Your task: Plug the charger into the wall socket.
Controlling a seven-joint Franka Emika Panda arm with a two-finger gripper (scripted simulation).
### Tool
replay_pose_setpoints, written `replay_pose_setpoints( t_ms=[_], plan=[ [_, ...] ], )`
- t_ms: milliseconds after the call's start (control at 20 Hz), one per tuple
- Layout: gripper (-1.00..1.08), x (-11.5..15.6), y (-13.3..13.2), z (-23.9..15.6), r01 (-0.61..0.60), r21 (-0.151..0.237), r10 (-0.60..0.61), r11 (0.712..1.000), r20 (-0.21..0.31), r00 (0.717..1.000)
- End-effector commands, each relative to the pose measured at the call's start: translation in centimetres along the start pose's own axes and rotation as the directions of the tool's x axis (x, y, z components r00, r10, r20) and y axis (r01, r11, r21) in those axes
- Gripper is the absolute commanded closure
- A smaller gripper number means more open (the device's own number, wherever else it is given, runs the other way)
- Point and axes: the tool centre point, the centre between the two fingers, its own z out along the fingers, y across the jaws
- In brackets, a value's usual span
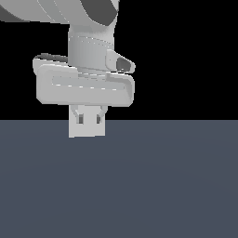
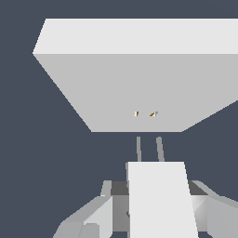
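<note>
White socket (image 2: 139,88) stands just ahead of the smaller charger (image 2: 160,200), which the gripper (image 2: 153,209) clamps between its fingers, prongs aimed at the two holes but apart from them, so grasp and alignment look complete and insertion remains.

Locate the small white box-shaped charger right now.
The small white box-shaped charger sits clamped in the gripper, its two prongs aimed at the flat white square wall socket just ahead, not yet touching its two holes.
</note>
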Motion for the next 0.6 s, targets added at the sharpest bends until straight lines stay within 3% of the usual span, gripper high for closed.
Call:
replay_pose_setpoints(
  t_ms=[0, 550],
  plan=[
    [1.08, 0.9, 0.0, 0.4, 0.001, 0.000, -0.001, 1.000, 0.000, 1.000],
    [1.08, 3.2, 0.0, 1.3, 0.000, 0.001, 0.000, 1.000, -0.001, 1.000]
  ],
)
